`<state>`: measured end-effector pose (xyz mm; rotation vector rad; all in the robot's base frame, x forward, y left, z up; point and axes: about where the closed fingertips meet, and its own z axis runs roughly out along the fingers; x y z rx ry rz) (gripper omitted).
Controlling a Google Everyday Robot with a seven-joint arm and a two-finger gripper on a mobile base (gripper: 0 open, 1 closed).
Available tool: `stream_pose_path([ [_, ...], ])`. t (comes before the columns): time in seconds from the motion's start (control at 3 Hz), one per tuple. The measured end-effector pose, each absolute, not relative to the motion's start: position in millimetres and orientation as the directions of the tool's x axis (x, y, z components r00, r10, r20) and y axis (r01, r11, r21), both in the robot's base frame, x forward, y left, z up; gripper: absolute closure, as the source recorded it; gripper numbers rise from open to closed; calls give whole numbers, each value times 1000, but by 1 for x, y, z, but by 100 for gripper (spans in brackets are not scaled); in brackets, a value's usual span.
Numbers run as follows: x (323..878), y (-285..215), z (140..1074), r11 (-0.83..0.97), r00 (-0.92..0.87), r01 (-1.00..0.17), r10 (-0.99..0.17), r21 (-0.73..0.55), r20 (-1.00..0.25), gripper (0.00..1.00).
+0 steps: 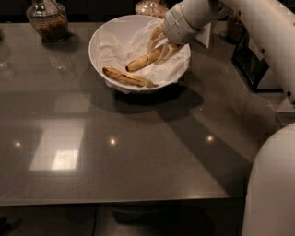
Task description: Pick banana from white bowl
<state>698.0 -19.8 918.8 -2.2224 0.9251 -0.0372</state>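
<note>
The white bowl (113, 34) stands at the back middle of the grey table, lined with crumpled white paper. My gripper (162, 47) reaches into the bowl's right side from the upper right and is shut on the stem end of the pale-yellow banana (144, 60). The banana is nearly straight and slopes down to the left, with its dark tip above the bowl's middle. A darker, browner banana (129, 77) lies loose on the paper near the bowl's front wall, apart from the held one.
A glass jar with brown contents (46, 19) stands at the back left. Another jar (150, 7) is just behind the bowl. A dark object (251, 62) sits at the right table edge. My white body (272, 184) fills the lower right.
</note>
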Motion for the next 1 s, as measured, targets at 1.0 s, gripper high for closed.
stream_pose_path([
  [1.0,602,-82,983,-284,686,-653,-614,-702,-390,100],
])
